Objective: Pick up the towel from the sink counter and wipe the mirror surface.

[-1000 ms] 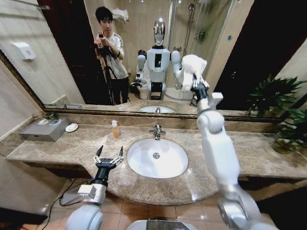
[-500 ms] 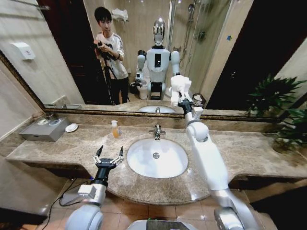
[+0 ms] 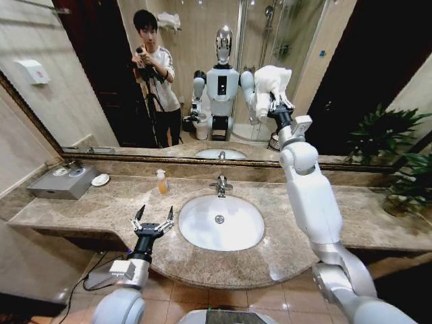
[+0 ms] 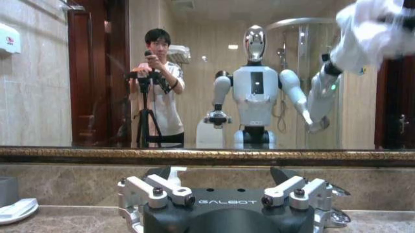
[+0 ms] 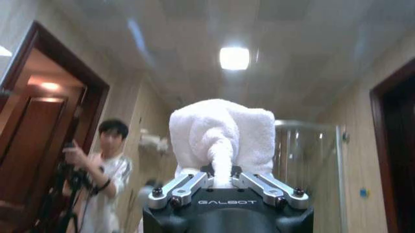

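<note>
My right arm is raised, and its gripper (image 3: pixel 277 108) is shut on a bunched white towel (image 3: pixel 273 83) held up against the upper middle of the wide, dark-framed mirror (image 3: pixel 101 88). In the right wrist view the towel (image 5: pixel 222 138) bulges above the closed fingers (image 5: pixel 188 187). The left gripper (image 3: pixel 152 221) hangs open over the front of the mottled marble sink counter (image 3: pixel 88 206), left of the white basin (image 3: pixel 236 233). From the left wrist view, its spread fingers (image 4: pixel 162 187) face the mirror (image 4: pixel 97 97), with the towel (image 4: pixel 376 24) high up.
A chrome faucet (image 3: pixel 221 183) stands behind the basin, with a soap bottle (image 3: pixel 161 181) to its left. A grey tray (image 3: pixel 64 182) and small white dish (image 3: pixel 100 179) sit at the counter's left end. A potted plant (image 3: pixel 405 169) fills the right end.
The right gripper has carried the towel up and to the right across the mirror, after a sweep down and left half a second ago. The left arm has not moved.
</note>
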Tool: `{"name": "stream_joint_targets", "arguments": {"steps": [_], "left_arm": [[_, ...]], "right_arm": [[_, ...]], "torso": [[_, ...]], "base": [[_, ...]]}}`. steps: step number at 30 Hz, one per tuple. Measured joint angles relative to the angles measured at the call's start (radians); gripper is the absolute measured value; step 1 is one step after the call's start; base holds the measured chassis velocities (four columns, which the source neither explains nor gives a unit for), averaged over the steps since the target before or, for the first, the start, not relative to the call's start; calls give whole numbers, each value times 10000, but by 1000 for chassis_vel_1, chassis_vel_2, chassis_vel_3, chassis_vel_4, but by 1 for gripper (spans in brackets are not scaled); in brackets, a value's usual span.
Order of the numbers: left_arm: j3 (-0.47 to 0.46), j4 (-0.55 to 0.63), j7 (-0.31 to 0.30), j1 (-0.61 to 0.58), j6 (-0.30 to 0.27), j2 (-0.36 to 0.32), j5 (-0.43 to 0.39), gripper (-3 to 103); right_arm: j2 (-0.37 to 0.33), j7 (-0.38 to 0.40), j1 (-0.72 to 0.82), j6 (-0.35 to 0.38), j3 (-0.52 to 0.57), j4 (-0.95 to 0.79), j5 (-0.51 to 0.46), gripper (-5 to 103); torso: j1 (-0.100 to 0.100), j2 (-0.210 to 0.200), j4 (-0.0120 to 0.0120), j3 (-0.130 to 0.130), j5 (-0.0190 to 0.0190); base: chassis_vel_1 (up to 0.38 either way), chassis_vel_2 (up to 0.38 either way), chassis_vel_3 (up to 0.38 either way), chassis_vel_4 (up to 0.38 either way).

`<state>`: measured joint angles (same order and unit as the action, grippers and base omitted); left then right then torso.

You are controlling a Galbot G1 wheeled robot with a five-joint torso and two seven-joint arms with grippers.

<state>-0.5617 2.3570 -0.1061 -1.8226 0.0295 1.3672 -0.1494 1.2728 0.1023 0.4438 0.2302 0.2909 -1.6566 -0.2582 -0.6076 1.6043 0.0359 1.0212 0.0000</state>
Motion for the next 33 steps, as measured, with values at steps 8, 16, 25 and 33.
{"name": "stream_joint_targets", "arguments": {"steps": [8, 16, 25, 33], "left_arm": [[0, 0, 0, 0, 0, 0, 0, 100], [0, 0, -1, 0, 0, 0, 0, 100], [0, 0, 0, 0, 0, 0, 0, 100], [0, 0, 1, 0, 0, 0, 0, 100]], "right_arm": [[261, -296, 1163, -576, -1, 478, 677, 9], [-121, -110, 103, -122, 165, -11, 214, 9], [-282, 34, -15, 152, 123, -294, 74, 9], [33, -295, 1756, -346, 169, -288, 645, 9]], "torso": [[1, 0, -1, 1, 1], [0, -1, 3, 1, -3], [0, 0, 2, 0, -3], [-1, -1, -1, 2, 4]], "base": [[0, 0, 0, 0], [0, 0, 0, 0], [0, 0, 0, 0], [0, 0, 0, 0]]}}
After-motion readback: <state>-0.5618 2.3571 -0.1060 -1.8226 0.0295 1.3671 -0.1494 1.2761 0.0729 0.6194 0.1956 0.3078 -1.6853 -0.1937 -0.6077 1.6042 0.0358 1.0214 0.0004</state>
